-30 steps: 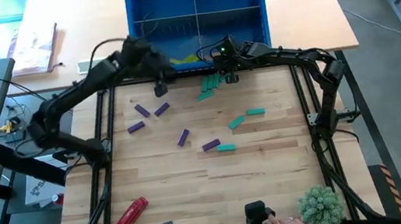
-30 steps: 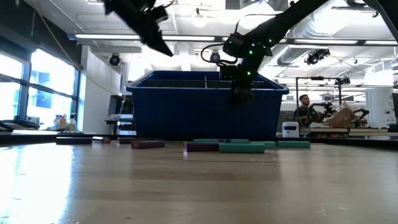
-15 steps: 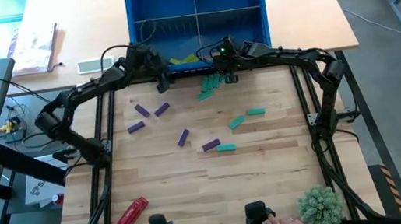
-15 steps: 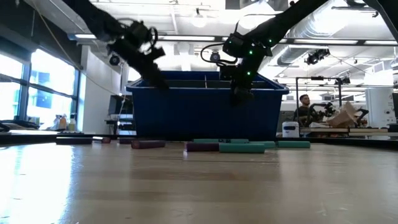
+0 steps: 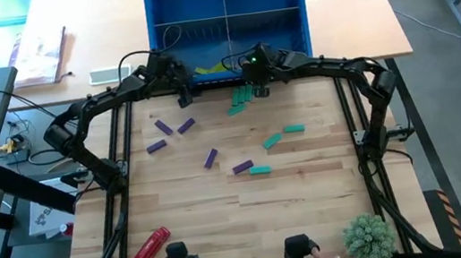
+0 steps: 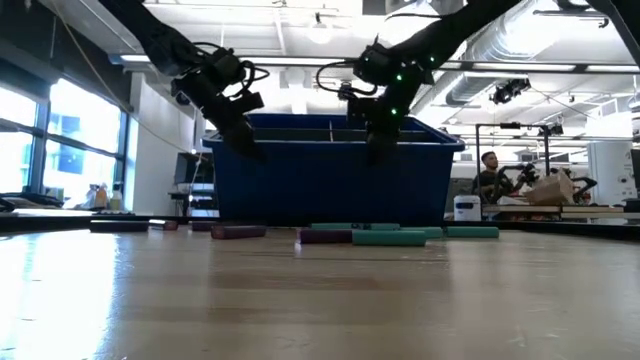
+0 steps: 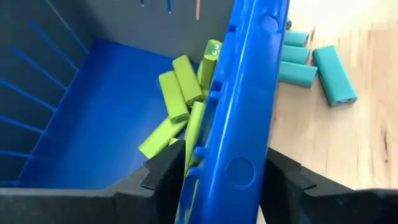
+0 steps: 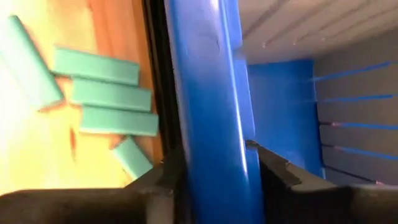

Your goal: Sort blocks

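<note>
Plainly both grippers straddle the blue bin's near wall; left gripper spread, empty, lime blocks already inside; right gripper parted, empty; teal blocks just outside it; lift clear before reaching.

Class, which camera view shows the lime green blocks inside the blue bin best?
The left wrist view: the lime green blocks lie piled on the floor of the blue bin, shapes distinct. The high view shows only a yellow-green patch behind the bin's near wall. The low view's bin wall hides them; the right wrist view shows none.
</note>
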